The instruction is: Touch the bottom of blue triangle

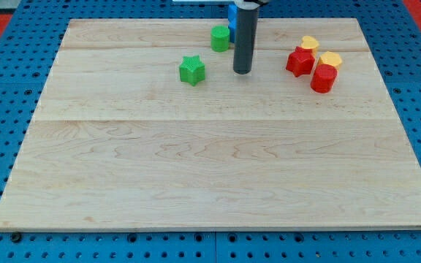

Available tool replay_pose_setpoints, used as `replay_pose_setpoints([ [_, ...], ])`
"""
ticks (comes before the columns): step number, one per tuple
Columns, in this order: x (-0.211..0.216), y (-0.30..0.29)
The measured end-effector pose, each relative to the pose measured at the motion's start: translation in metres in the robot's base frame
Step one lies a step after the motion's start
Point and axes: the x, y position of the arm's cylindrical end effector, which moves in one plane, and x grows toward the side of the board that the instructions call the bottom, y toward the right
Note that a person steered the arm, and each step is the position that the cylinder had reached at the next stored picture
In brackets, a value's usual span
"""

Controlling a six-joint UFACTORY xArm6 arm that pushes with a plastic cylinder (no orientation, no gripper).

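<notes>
Blue block [232,16] sits behind my tip [242,72].

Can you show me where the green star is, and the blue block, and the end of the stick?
green star [192,69]: camera view, middle of its top face.
blue block [232,16]: camera view, the sliver showing left of the rod; shape hidden.
my tip [242,71]: camera view, the rod's very end, below the blue block.

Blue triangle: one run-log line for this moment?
blue triangle mostly hidden behind rod | my tip below it | contact unclear
</notes>
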Motion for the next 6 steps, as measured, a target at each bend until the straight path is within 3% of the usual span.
replay_pose_setpoints([
  [2,-0.032,-0.007],
  [3,-0.058,0.055],
  [4,-0.113,0.078],
  [5,-0.138,0.076],
  [6,-0.137,0.034],
])
